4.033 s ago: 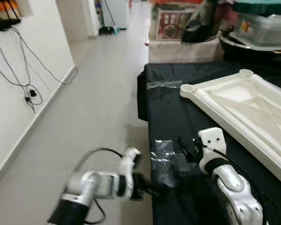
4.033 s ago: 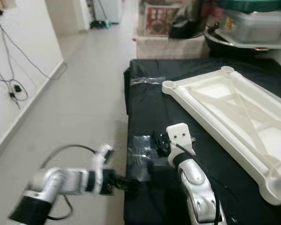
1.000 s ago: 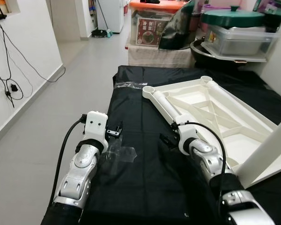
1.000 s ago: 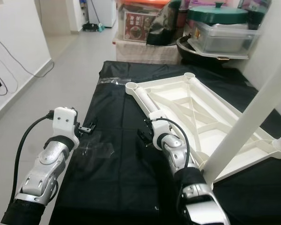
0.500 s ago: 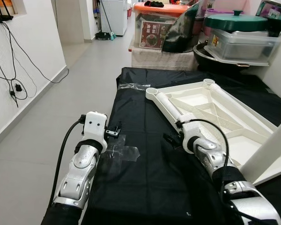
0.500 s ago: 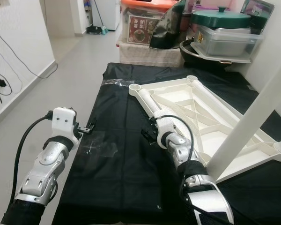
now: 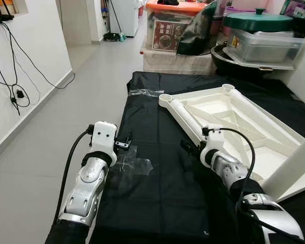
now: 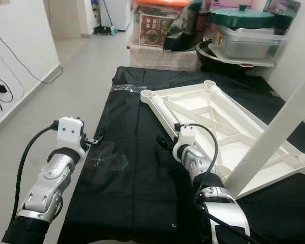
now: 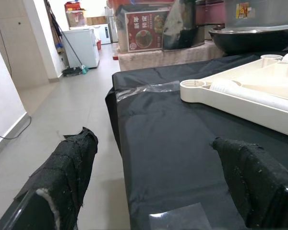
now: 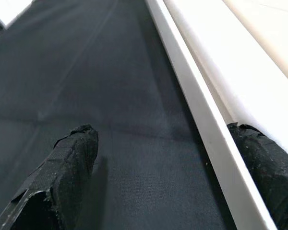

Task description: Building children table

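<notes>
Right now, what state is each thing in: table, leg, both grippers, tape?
Table: upside down on the black cloth.
Leg: standing up at the near right corner.
Left gripper: open, empty, over the cloth's left edge.
Right gripper: open, straddling the table's rim.
Tape: flat on the cloth.

R gripper (image 7: pixel 189 148) moved fwd, now straddling tabletop (image 7: pixel 254 127) rim; L raised and turned.

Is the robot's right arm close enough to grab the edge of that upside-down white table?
Probably yes. The right gripper is open and straddles the rim of the white table, one finger on the black cloth, the other over the table's underside. The rim lies between them.
</notes>
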`<state>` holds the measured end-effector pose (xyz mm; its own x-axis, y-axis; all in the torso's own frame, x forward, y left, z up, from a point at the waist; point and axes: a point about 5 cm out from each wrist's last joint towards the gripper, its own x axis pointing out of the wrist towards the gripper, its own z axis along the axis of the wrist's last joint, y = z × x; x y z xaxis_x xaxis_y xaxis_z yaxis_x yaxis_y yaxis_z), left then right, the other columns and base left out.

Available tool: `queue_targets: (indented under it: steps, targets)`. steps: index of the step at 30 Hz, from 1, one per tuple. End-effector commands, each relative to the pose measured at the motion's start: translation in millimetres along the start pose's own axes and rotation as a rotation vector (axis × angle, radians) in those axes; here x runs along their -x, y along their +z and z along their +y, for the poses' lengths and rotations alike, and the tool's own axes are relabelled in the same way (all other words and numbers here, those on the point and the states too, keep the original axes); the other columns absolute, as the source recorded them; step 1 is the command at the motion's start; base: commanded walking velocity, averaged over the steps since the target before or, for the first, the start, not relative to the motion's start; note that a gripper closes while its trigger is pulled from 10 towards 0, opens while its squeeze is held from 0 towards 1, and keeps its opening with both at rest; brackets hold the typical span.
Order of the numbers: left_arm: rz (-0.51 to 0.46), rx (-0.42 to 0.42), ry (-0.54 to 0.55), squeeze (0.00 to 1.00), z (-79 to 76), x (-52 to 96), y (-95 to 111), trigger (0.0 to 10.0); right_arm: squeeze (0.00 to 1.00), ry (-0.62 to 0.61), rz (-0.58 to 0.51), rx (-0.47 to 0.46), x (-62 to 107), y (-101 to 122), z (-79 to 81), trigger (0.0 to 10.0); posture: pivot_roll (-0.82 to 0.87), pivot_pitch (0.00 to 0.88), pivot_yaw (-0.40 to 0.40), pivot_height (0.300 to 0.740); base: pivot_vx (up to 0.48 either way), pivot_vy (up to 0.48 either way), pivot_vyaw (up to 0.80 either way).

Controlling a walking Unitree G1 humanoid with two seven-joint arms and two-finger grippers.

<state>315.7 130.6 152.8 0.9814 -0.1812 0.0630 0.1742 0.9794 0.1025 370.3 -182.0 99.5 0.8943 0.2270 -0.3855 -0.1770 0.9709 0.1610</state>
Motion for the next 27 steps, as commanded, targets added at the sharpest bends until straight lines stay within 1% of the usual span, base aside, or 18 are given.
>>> queue_targets:
  steps: [1, 2, 3, 4, 6, 7, 8, 9, 10, 11, 13, 16, 18, 21, 22, 25, 26, 27]
  targets:
    - [0.004, -0.010, -0.012, 0.00, -2.8, -1.2, -2.4, 10.0, 0.00, 0.053, 0.047, 0.081, -0.3, -11.8, 4.5, 10.0, 0.12, 0.000, -0.080, 0.740, 0.000, 0.000, 0.00]
    - [0.004, -0.010, -0.012, 0.00, -2.8, -1.2, -2.4, 10.0, 0.00, 0.053, 0.047, 0.081, -0.3, -11.8, 4.5, 10.0, 0.12, 0.000, -0.080, 0.740, 0.000, 0.000, 0.00]
    - [0.004, -0.010, -0.014, 0.00, -3.4, -1.5, -2.6, 10.0, 0.00, 0.068, 0.058, 0.120, -0.4, -12.8, 5.5, 10.0, 0.12, 0.000, -0.080, 0.740, 0.000, 0.000, 0.00]
    - [0.004, -0.010, -0.014, 0.00, -3.4, -1.5, -2.6, 10.0, 0.00, 0.068, 0.058, 0.120, -0.4, -12.8, 5.5, 10.0, 0.12, 0.000, -0.080, 0.740, 0.000, 0.000, 0.00]
    - [0.004, -0.010, -0.016, 0.00, -4.8, -2.0, -2.7, 10.0, 0.00, 0.097, 0.105, 0.229, 0.5, -18.4, 5.6, 10.0, 0.12, 0.000, -0.083, 0.740, 0.000, 0.000, 0.00]
    - [0.004, -0.010, -0.017, 0.00, -5.3, -2.1, -2.8, 10.0, 0.00, 0.112, 0.130, 0.282, 1.4, -21.8, 4.8, 4.1, 0.12, 0.000, -0.084, 0.740, 0.000, 0.000, 0.00]
    - [0.004, -0.010, -0.017, 0.00, -5.3, -2.1, -2.8, 10.0, 0.00, 0.112, 0.130, 0.282, 1.4, -21.8, 4.8, 4.1, 0.12, 0.000, -0.084, 0.740, 0.000, 0.000, 0.00]
    - [0.004, -0.010, -0.017, 0.00, -5.6, -2.2, -2.9, 10.0, 0.00, 0.133, 0.148, 0.332, 2.6, -25.1, 3.9, 0.0, 0.13, 0.000, -0.085, 0.740, 0.000, 0.000, 0.00]
    - [0.004, -0.010, -0.017, 0.00, -5.7, -2.2, -3.2, 10.0, 0.00, 0.155, 0.171, 0.384, 4.0, -28.5, 2.8, 0.0, 0.13, 0.000, -0.087, 0.740, 0.000, 0.000, 0.00]
    - [0.004, -0.010, -0.017, 0.00, -5.7, -2.2, -3.2, 10.0, 0.00, 0.155, 0.171, 0.384, 4.0, -28.5, 2.8, 0.0, 0.13, 0.000, -0.087, 0.740, 0.000, 0.000, 0.00]
    - [0.006, -0.012, -0.016, 0.00, -5.3, -2.0, -4.3, 10.0, 0.00, 0.216, 0.209, 0.469, 7.9, -34.2, -0.6, 0.0, 0.12, 0.000, -0.093, 0.740, 0.000, 0.000, 0.00]
    - [0.007, -0.012, -0.015, 0.00, -5.3, -2.0, -4.7, 10.0, 0.00, 0.236, 0.219, 0.489, 9.2, -35.7, -1.7, 0.0, 0.12, 0.000, -0.093, 0.740, 0.000, 0.000, 0.00]
    - [0.009, -0.012, -0.015, 0.00, -6.0, -1.8, -5.5, 10.0, 0.00, 0.306, 0.234, 0.530, 12.8, -38.6, -2.1, 0.0, 0.12, 0.000, -0.096, 0.740, 0.000, 0.000, 0.00]
    - [0.009, -0.011, -0.016, 0.00, -6.9, -1.7, -5.9, 10.0, 0.00, 0.352, 0.234, 0.545, 14.7, -39.8, -0.9, 0.0, 0.12, 0.000, -0.097, 0.740, 0.000, 0.000, 0.00]
    - [0.009, -0.008, -0.018, 0.00, -8.5, -1.7, -6.0, 10.0, 0.00, 0.472, 0.219, 0.571, 19.9, -41.4, 3.8, 0.0, 0.12, 0.000, -0.099, 0.740, 0.000, 0.000, 0.00]
    - [0.008, -0.008, -0.019, 0.00, -8.9, -1.7, -6.0, 10.0, 0.00, 0.510, 0.214, 0.579, 21.8, -41.9, 5.3, 0.0, 0.12, 0.000, -0.099, 0.740, 0.000, 0.000, 0.00]
    - [0.008, -0.008, -0.020, 0.00, -9.1, -1.6, -6.2, 10.0, 0.00, 0.583, 0.208, 0.616, 27.0, -43.6, 6.9, 0.0, 0.11, 0.000, -0.097, 0.740, 0.000, 0.000, 0.00]
    - [0.008, -0.008, -0.020, 0.00, -9.1, -1.6, -6.2, 10.0, 0.00, 0.583, 0.208, 0.616, 27.0, -43.6, 6.9, 0.0, 0.11, 0.000, -0.097, 0.740, 0.000, 0.000, 0.00]
